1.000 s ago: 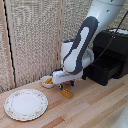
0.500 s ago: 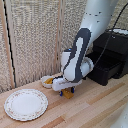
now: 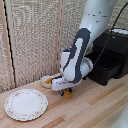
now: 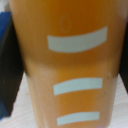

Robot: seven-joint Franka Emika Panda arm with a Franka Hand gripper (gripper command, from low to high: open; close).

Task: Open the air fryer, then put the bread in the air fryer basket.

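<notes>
The arm bends low over the wooden counter (image 3: 95,107), its pincer (image 3: 65,91) down at the surface with the blue tips either side of the bread (image 3: 67,93), a small golden-yellow block sitting on the wood toward the back edge. From here the fingers appear to close on the bread, and the wrist view is filled by its orange-yellow face (image 4: 70,65) pressed right up to the camera. Just behind the pincer stands a white bowl (image 3: 49,81) with orange-yellow bits in it. A patterned plate (image 3: 26,104) lies near the back edge. The black air fryer (image 3: 112,50) stands at the back edge, its basket (image 3: 107,70) pulled out.
</notes>
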